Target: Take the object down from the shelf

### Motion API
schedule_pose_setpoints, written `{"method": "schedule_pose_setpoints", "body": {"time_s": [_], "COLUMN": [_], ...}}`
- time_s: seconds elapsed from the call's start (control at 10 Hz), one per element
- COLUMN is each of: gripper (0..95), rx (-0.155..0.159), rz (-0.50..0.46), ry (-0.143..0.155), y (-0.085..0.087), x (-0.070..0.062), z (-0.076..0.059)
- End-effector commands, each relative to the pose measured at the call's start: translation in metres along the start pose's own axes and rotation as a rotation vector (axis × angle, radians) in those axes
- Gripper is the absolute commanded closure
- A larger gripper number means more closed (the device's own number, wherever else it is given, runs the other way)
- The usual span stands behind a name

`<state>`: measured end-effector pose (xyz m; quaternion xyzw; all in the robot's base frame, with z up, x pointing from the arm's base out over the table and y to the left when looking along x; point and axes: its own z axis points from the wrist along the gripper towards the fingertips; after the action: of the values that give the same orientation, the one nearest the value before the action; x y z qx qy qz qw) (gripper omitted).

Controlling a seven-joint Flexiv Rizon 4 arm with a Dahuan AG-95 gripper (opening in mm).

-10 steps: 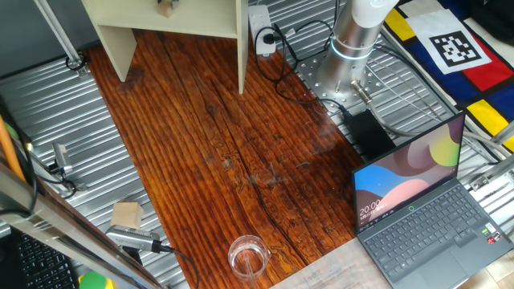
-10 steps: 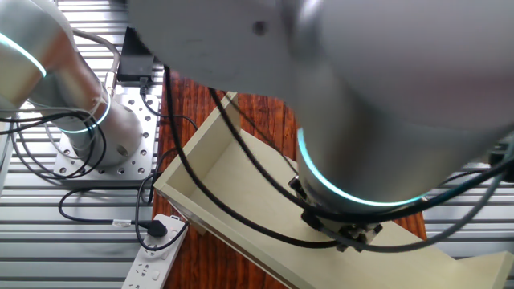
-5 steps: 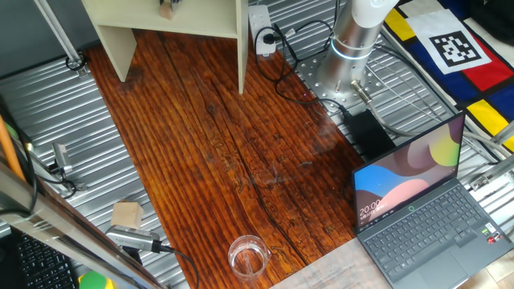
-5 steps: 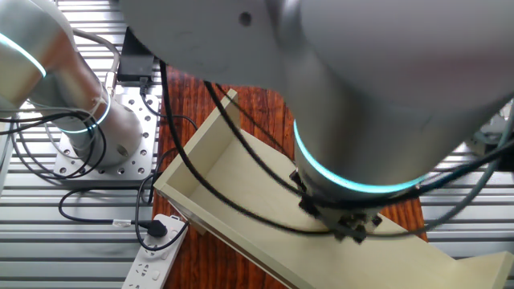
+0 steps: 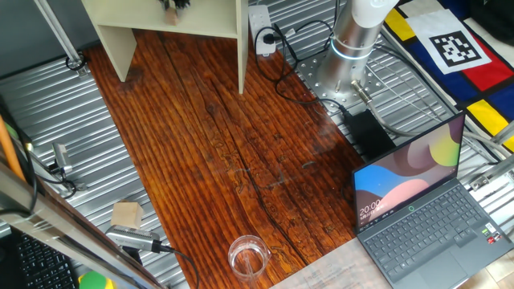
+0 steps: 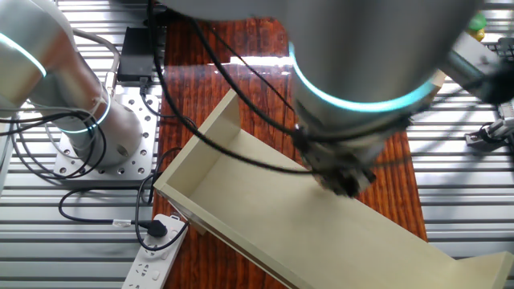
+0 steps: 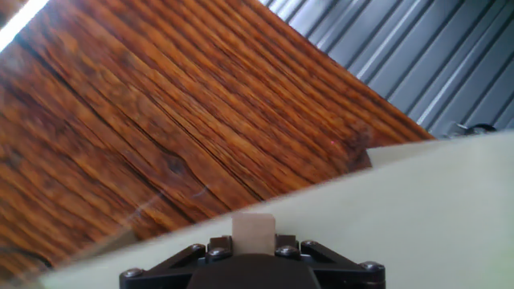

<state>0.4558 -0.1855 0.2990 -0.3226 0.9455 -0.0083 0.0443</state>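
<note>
The object (image 7: 254, 230), a tiny pale cube, sat at 6 o'clock in the hand view, right at the claw (image 7: 254, 250), which looked clamped on it, tho the fingertips themselves were mostly hidden under the black body. In one fixed view the cube showed just below dark claw parts at 12 o'clock, top edge of frame, over the shelf (image 5: 173, 20) board. The cream board (image 7: 385, 217) ran just below the cube in the hand view; the cube was raised a bit off it. The shelf stood on the wood-grain surface (image 5: 241, 160) w/ its upright side boards down, so the top board made a raised ledge, likely why the arm came from above. In the other fixed view the arm's wrist (image 6: 353, 72) filled the upper frame, blurred, pointing down over the shelf (image 6: 241, 209), cables looped round it. Judged step: grasp made, lift-off done; cube needs clearing the board edge, then lowering to the surface. Risk: such a small cube could slip or twist out. Elsewhere, well apart: laptop (image 5: 426, 217) at 4 o'clock, glass (image 5: 248, 257) at 6, flat wooden square (image 5: 127, 214) at 8.
</note>
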Motion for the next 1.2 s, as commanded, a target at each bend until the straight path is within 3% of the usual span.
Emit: {"method": "schedule_pose_setpoints", "body": {"time_s": [0.1,0.2,0.4,0.6,0.7,0.8,1.2], "gripper": [95.0,95.0,95.0,95.0,95.0,95.0,95.0], "rx": [-0.010,-0.005,-0.015,-0.042,-0.028,-0.018,-0.030], "rz": [0.027,0.022,-0.009,-0.054,-0.082,-0.104,-0.136], "ry": [-0.009,-0.002,0.026,0.095,0.130,0.148,0.130], "y": [0.0206,0.0280,0.0268,0.0268,0.0268,0.0268,0.0268], "x": [-0.0136,-0.0168,-0.0164,-0.0164,-0.0164,-0.0164,-0.0164], "z": [0.0109,0.0137,0.0102,0.0102,0.0102,0.0102,0.0102]}}
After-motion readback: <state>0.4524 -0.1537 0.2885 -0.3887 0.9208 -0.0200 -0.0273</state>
